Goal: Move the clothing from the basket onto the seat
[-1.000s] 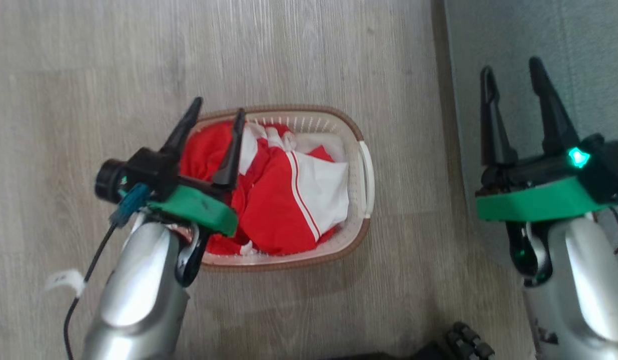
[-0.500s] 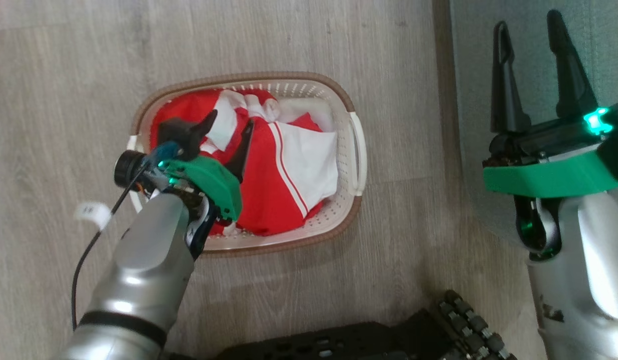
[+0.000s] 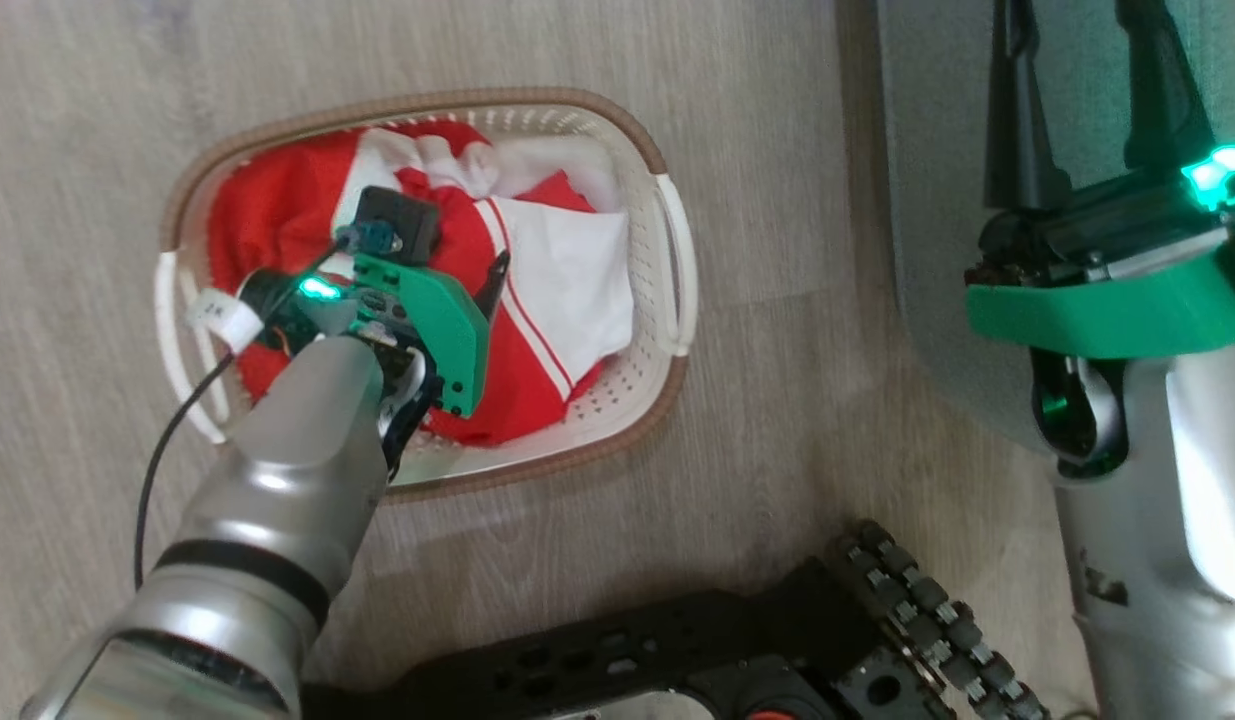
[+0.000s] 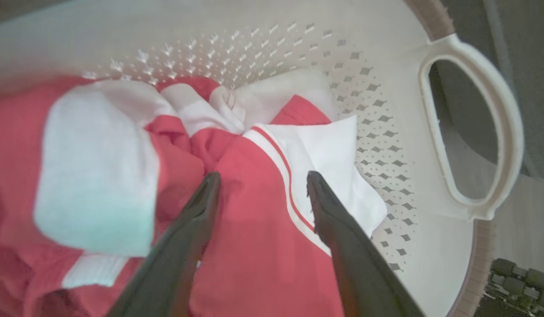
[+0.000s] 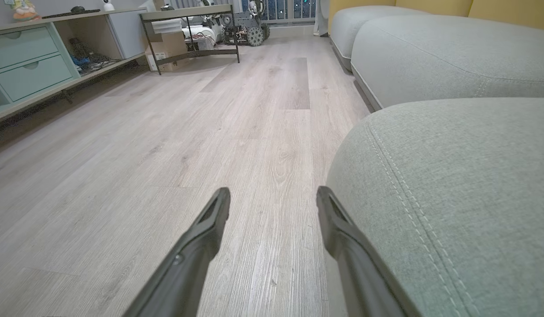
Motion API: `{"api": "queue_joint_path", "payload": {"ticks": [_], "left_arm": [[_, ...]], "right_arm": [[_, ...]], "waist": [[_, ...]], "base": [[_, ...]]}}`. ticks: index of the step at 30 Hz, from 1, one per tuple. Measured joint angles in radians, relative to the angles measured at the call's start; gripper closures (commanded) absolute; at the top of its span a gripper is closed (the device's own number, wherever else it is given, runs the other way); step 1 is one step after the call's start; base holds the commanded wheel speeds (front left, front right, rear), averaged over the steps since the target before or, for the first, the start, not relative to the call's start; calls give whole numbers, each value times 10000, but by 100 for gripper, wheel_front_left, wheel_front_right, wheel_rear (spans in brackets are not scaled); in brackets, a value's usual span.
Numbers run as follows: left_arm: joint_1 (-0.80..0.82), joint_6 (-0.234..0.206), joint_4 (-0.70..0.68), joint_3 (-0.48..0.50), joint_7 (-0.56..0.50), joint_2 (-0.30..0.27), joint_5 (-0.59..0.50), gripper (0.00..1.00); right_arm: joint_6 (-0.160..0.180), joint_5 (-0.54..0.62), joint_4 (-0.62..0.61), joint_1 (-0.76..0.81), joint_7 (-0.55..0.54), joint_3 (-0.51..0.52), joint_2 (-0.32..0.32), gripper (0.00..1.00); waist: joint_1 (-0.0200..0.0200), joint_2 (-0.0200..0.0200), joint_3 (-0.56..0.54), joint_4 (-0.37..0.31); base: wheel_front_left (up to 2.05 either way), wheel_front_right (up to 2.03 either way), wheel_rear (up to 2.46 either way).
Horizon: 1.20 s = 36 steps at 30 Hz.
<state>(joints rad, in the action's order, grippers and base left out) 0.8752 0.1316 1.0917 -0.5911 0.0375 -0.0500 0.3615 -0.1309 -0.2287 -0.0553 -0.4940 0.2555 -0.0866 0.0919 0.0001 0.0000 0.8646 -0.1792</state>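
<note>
Head view first: where is the clothing (image 3: 567,270)?

All of it is in the basket (image 3: 617,400), a red heap with white panels and thin red-and-white stripes. The basket stands on the pale wood floor (image 3: 777,200), with the seat (image 3: 937,200) off to its right, apart from it.

And the left gripper (image 4: 261,176)?

It points down into the basket. In the left wrist view its two dark fingers stand spread wide, with a red fold and its striped edge between them. The tips are right at the cloth, though I can't tell whether they press into it. Nothing is pinched.

The right gripper (image 5: 272,190)?

Wide apart too, and holding nothing. It is level with the seat's rounded front corner, with one finger over the floor and the other in front of the stitched seam line.

Any writing to read?

A white tag (image 3: 217,315) is wrapped round the black cable (image 3: 162,450) on the left arm. It carries dark marks, but they are too small to make out.

What else is near?

The robot's own black wheeled base (image 3: 907,620) is at the bottom of the head view, and the basket's white handle (image 4: 470,132) is on the right of the left wrist view.
</note>
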Motion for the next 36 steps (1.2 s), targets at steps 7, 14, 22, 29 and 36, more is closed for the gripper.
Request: {"api": "queue_joint_path", "payload": {"ticks": [7,14,22,29,36], "left_arm": [[734,0,612,-619,-414,-50,405,0],[1051,0,907,-1567,-1139,-67,802,0],[1108,0,1361,-2320,-2288,-127,1152,0],[1278,2,1419,-2573,-2355,-184,1383,20],[1256,0,1369,-2863,-2320,-318,1906,100]], "right_arm": [[0,0,-92,-344,0,-199,-84,0],[0,0,-111,-389,0,-309,-230,0],[0,0,-157,-534,0,-458,-244,0],[0,2,-159,-536,0,-483,-253,0],[0,2,-157,-560,0,-491,-268,0]], "waist": [[0,0,611,-365],[0,0,1012,-653],[-1,0,1204,-823],[0,1,1313,-848],[0,1,1220,-820]], "base": [[0,0,0],[0,0,0],[0,0,0],[0,0,0],[0,0,0]]}}
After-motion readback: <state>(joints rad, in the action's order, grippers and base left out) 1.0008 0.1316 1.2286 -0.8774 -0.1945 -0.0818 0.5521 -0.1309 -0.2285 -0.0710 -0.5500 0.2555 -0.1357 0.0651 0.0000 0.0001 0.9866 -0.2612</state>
